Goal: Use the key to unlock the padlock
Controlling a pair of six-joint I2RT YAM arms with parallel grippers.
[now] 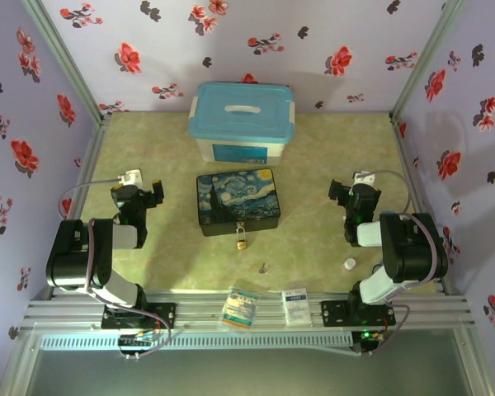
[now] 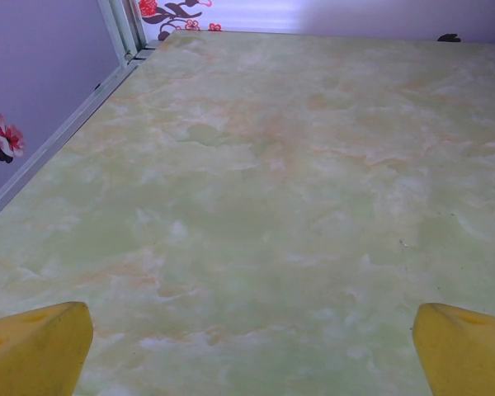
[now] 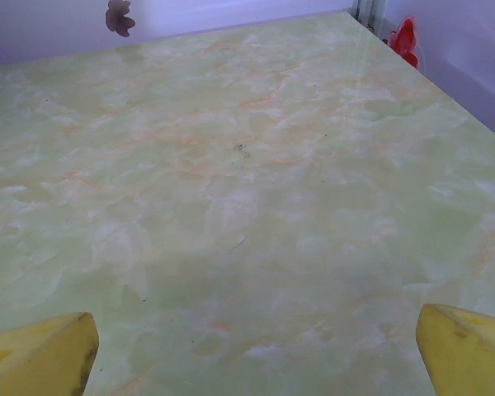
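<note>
A tiny brass padlock (image 1: 242,242) hangs at the front clasp of the dark painted box (image 1: 237,199) in the middle of the table. The small silvery key (image 1: 263,267) lies on the table a little in front of the padlock and to its right. My left gripper (image 1: 147,193) is to the left of the box and stands open, its yellow fingertips (image 2: 37,346) wide apart over bare table. My right gripper (image 1: 346,196) is to the right of the box, also open, and between its yellow fingertips (image 3: 466,351) there is nothing but table.
A white bin with a blue lid (image 1: 242,120) stands behind the painted box. A small white round cap (image 1: 349,264) lies near the right arm's base. Two small packets (image 1: 241,306) (image 1: 295,306) rest on the front rail. Flowered walls enclose the green marbled table (image 1: 313,165).
</note>
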